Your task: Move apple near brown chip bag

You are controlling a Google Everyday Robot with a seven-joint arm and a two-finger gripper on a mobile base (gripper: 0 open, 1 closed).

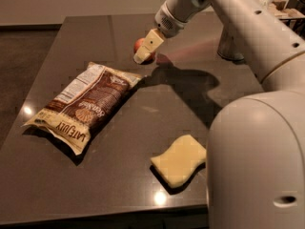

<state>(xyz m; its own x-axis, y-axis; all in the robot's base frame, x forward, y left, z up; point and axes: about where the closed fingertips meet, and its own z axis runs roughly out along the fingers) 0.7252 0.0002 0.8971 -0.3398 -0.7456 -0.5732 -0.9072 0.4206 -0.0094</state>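
The apple (138, 45) is small and red-orange and sits on the dark table (157, 109) toward the back, mostly hidden by my gripper. My gripper (145, 50) is cream-tipped, reaches down from the upper right, and is right at the apple, overlapping its right side. The brown chip bag (88, 104) lies flat to the front left of the apple, with its white label end nearest it and the "LATE JULY" end toward the front. A short gap separates the apple from the bag's near corner.
A yellow wavy-edged sponge (180, 159) lies near the table's front edge. A metal cup (229, 44) stands at the back right, partly behind my arm (252, 27). My white arm and body fill the right side of the view.
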